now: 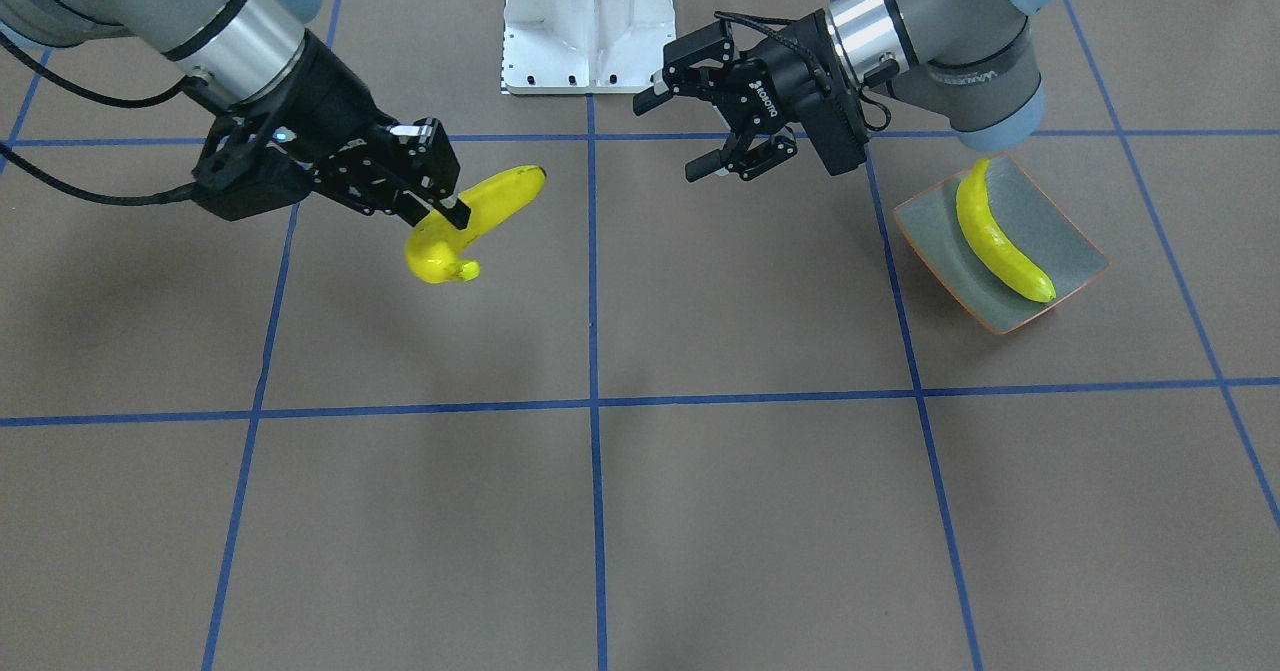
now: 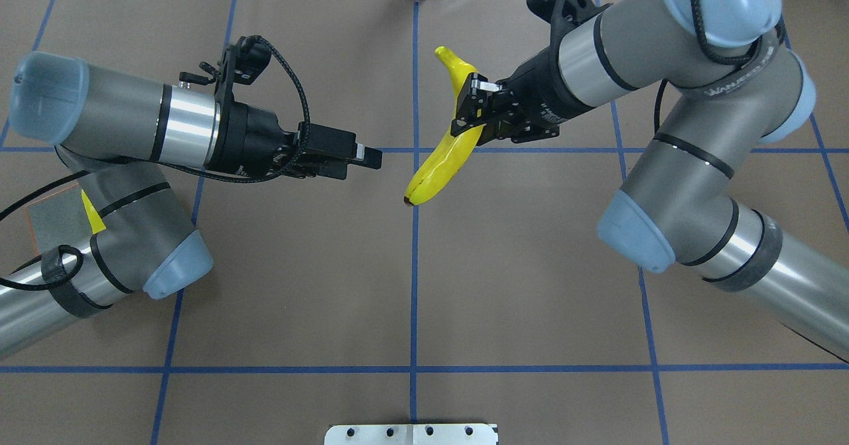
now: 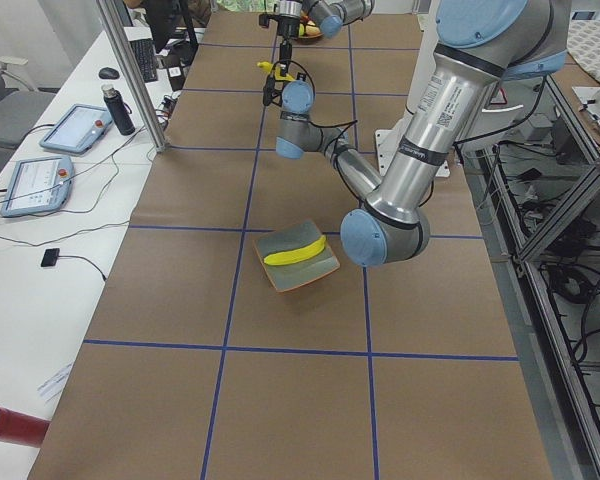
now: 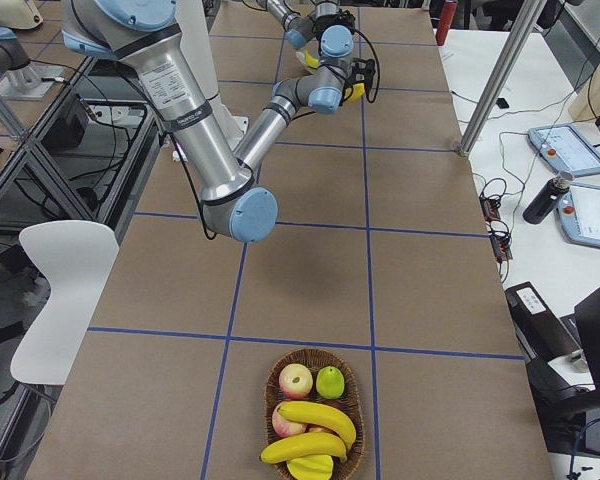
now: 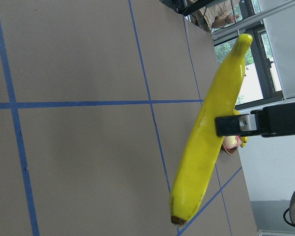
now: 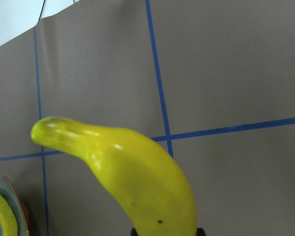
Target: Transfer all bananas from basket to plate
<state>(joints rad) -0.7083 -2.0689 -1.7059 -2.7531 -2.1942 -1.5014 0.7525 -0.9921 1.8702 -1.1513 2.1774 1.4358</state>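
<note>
Bright banana (image 1: 505, 194) hangs above the surface (image 1: 700, 351), right jaws clenched on it. Left jaws stand released; another banana (image 1: 1000, 241) lies on the plate (image 1: 1060, 236).

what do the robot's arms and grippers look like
Both the left arm and right arm are grey tubes with pale blue joint caps and shiny silver wrist bands. The left gripper and right gripper are black, two-fingered; the left shows white lettering. Black cables loop along the wrists.
</note>
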